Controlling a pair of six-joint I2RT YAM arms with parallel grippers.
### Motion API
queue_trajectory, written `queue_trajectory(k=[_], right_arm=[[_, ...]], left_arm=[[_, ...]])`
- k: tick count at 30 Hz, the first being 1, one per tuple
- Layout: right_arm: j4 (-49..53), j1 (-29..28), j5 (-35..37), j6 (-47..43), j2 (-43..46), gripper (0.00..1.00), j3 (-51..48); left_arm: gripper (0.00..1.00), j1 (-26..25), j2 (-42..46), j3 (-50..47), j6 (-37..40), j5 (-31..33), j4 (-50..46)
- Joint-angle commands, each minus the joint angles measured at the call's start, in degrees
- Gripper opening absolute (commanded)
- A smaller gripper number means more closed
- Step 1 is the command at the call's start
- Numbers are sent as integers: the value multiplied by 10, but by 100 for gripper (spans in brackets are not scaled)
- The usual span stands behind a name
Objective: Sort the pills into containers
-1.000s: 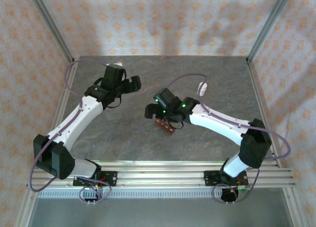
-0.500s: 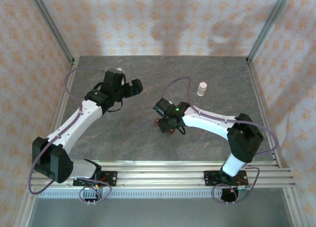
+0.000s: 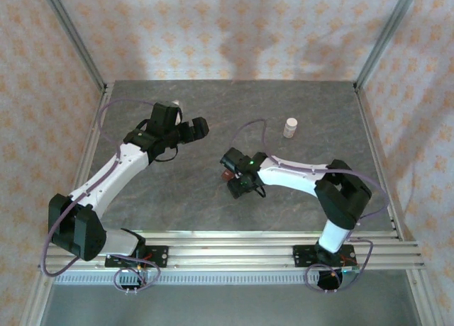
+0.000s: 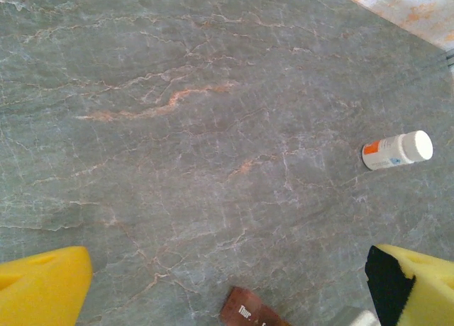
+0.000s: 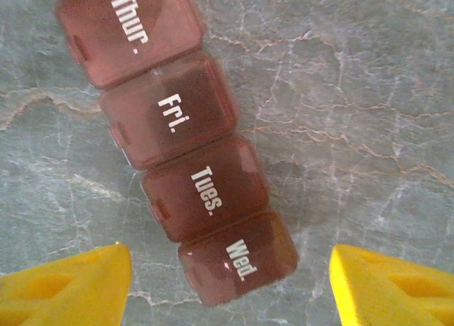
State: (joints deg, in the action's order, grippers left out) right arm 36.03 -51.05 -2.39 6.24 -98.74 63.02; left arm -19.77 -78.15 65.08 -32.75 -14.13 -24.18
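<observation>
Currently right gripper [image 5: 230, 273] jaws apart, flanking the Wed end of the containers [image 5: 177, 149], no contact; left gripper [image 4: 228, 269] wide open above the table [image 4: 177, 163]

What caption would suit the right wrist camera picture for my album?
Open right gripper poised over a reddish-brown four-day pill organizer on a grey marbled table.

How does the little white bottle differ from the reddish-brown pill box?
The white bottle is one round piece; the pill box is a row of four square compartments. The bottle carries an orange label; the box carries day names: Thur., Fri., Tues., Wed. Both rest on the grey table, lids closed.
</observation>
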Motion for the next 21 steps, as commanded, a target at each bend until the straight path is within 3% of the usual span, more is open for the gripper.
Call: queue_trajectory(k=[1, 10, 21], right_arm=[[-16, 3, 2, -11, -19, 70, -7], [-39, 15, -8, -15, -36, 58, -18], [-59, 17, -15, -15, -50, 57, -14]], left_arm=[[100, 1, -4, 2, 4, -6, 7], [100, 1, -13, -1, -3, -17, 14], [100, 1, -16, -9, -5, -24, 21]])
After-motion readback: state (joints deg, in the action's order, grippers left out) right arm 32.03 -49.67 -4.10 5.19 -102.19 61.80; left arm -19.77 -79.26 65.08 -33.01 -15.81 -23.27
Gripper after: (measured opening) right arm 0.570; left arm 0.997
